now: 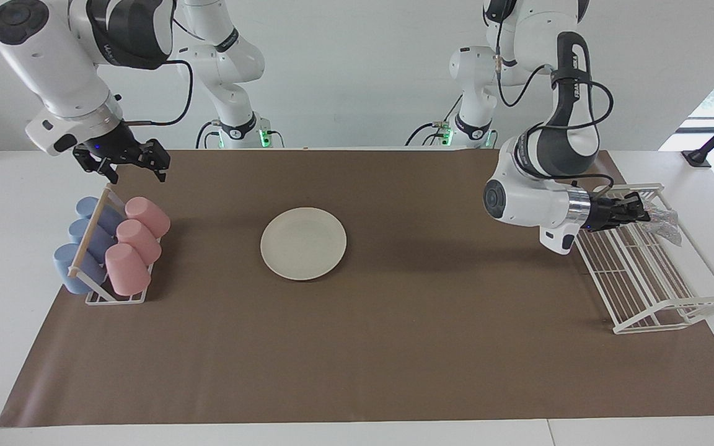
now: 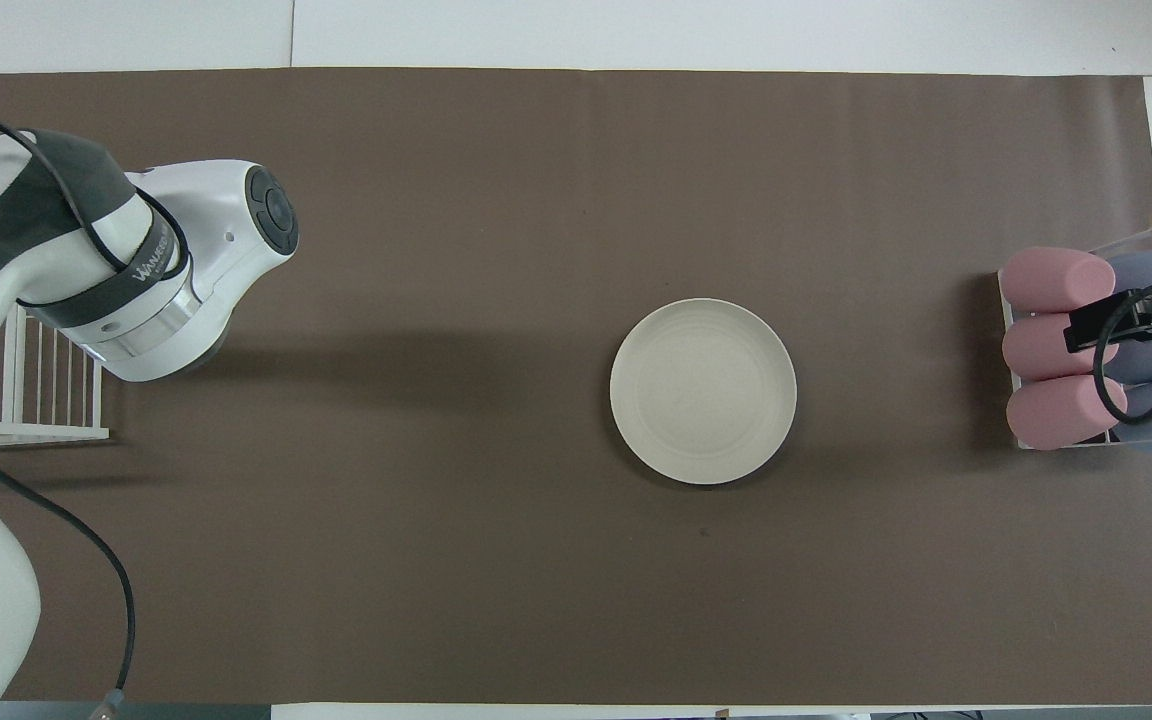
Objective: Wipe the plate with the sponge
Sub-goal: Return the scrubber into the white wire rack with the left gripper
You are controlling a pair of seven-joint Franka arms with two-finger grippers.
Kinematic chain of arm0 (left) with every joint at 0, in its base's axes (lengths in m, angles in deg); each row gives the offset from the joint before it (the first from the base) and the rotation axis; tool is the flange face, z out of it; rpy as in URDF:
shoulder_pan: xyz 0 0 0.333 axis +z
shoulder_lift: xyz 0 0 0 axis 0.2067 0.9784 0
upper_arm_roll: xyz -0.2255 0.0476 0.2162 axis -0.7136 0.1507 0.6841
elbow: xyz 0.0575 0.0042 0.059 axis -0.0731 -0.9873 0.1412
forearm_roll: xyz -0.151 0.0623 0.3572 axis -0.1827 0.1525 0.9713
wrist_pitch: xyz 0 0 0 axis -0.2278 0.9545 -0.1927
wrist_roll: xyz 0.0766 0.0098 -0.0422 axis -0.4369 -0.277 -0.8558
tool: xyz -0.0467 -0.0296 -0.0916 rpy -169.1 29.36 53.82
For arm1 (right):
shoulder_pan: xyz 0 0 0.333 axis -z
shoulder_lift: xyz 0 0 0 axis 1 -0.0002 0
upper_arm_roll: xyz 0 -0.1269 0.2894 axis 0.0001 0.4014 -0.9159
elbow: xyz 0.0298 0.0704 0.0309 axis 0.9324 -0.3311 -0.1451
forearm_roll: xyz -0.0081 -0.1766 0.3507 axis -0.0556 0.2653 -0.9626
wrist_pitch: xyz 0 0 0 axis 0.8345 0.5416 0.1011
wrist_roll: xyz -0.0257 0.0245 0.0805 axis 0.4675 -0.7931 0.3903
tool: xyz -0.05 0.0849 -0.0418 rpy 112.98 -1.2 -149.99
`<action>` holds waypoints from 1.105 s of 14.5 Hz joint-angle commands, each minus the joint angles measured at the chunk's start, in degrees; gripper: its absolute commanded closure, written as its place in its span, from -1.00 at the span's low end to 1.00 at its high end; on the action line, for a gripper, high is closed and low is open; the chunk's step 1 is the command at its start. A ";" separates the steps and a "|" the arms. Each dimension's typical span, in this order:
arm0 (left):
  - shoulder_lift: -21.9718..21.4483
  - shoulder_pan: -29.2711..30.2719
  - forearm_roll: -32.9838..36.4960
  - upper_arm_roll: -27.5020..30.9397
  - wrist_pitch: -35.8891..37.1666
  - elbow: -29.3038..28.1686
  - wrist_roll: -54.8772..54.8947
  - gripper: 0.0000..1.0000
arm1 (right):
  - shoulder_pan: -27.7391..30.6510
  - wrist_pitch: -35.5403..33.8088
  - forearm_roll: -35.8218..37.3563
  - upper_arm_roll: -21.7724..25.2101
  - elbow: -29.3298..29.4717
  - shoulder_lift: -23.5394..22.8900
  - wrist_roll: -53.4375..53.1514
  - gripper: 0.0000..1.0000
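The cream-white plate (image 1: 303, 243) (image 2: 703, 391) lies flat on the brown mat, about mid-table. My left gripper (image 1: 642, 215) points sideways over the white wire rack (image 1: 654, 279), shut on the silvery mesh sponge (image 1: 664, 221), which sticks out from its tips above the rack. In the overhead view the left arm's own body hides that gripper and the sponge. My right gripper (image 1: 137, 168) (image 2: 1131, 315) hangs open and empty over the cup rack, well apart from the plate.
A small rack of pink cups (image 1: 134, 244) (image 2: 1056, 355) and blue cups (image 1: 87, 238) stands at the right arm's end of the mat. The wire rack (image 2: 36, 385) sits at the left arm's end. Brown mat (image 1: 394, 347) surrounds the plate.
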 commanded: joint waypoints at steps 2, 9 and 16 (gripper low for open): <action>1.66 1.99 -2.20 -0.23 -3.15 1.52 -7.12 1.00 | 0.53 0.87 0.95 -0.28 -1.05 1.28 -0.74 -1.00; 1.92 2.96 -5.64 -0.23 -5.97 0.99 -10.64 1.00 | 0.53 0.87 -0.02 -0.46 -0.44 1.10 -0.83 -1.00; 1.83 2.96 -7.66 -0.23 -7.73 0.37 -11.96 1.00 | 0.71 1.04 -1.33 -0.37 0.18 0.84 -1.36 -1.00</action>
